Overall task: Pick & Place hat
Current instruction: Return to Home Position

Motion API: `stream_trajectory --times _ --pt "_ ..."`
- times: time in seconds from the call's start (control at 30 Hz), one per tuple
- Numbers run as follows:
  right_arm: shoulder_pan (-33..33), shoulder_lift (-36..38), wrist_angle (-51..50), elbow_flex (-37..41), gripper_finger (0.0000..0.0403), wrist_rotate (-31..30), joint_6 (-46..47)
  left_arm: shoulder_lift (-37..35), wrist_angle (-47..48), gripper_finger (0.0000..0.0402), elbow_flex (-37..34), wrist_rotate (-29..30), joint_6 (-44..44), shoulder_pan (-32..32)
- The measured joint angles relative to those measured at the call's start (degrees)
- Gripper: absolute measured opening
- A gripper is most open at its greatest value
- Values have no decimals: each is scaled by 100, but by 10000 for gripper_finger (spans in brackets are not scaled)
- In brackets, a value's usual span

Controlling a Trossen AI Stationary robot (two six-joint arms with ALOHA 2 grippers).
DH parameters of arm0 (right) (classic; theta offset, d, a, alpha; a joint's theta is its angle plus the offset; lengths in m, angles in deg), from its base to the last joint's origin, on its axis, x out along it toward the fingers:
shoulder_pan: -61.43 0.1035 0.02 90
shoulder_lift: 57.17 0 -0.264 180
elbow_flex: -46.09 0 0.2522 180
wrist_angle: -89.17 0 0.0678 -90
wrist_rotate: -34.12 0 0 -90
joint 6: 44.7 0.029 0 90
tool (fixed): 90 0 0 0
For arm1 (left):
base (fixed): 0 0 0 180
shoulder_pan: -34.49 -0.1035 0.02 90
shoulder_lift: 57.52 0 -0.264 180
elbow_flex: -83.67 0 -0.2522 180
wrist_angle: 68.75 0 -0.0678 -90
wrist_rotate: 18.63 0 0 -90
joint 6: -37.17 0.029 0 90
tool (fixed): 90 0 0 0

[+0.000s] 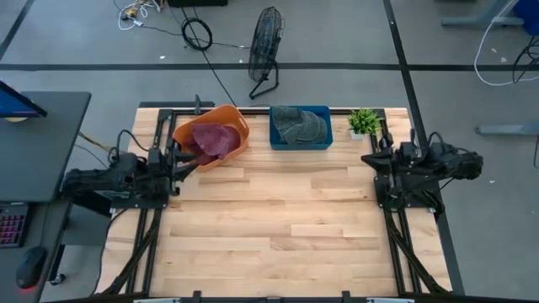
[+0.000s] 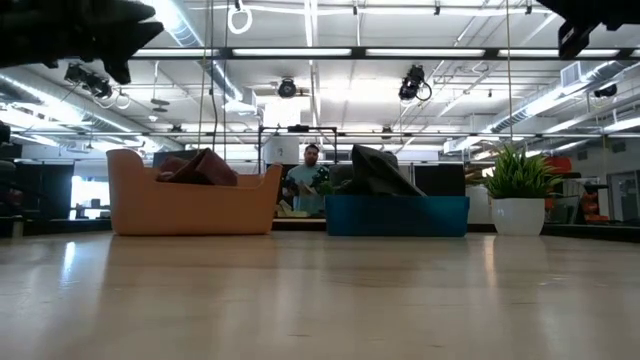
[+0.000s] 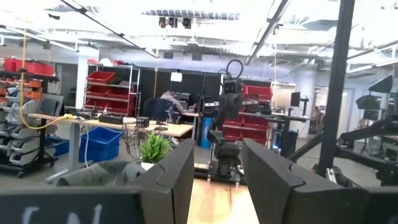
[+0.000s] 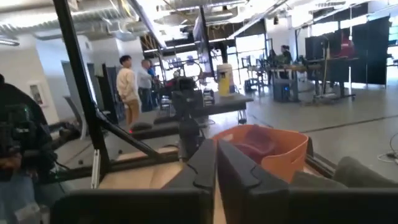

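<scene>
Dark-red fabric caps [image 1: 210, 140], seemingly limp and pinchable anywhere, are lying in the orange plastic bin [image 1: 217, 110] upper left; left gripper [image 3: 217, 148] is gaping empty, right gripper [image 4: 216, 150] closed.

Red caps [image 1: 215, 140] heaped in orange bin [image 1: 226, 111], dk cap [image 1: 299, 124] in blue bin [image 1: 300, 146]

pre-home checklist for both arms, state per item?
1. Red caps inside orange bin: ok, count cannot tell.
2. Dark cap inside blue bin: ok.
3. Left gripper open, holding nothing: ok.
4. Right gripper shut, holding nothing: ok.
5. Left gripper clear of the orange bin's rim: cannot tell; in the high view it sits right beside it.
6. Right gripper apart from the plant: ok in the high view.
</scene>
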Motion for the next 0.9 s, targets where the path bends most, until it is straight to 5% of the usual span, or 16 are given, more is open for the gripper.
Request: stream_trajectory --times 0.9 --pt "0 0 2616 2303 2 -9 260 -12 245 134 -565 68 -4 0"
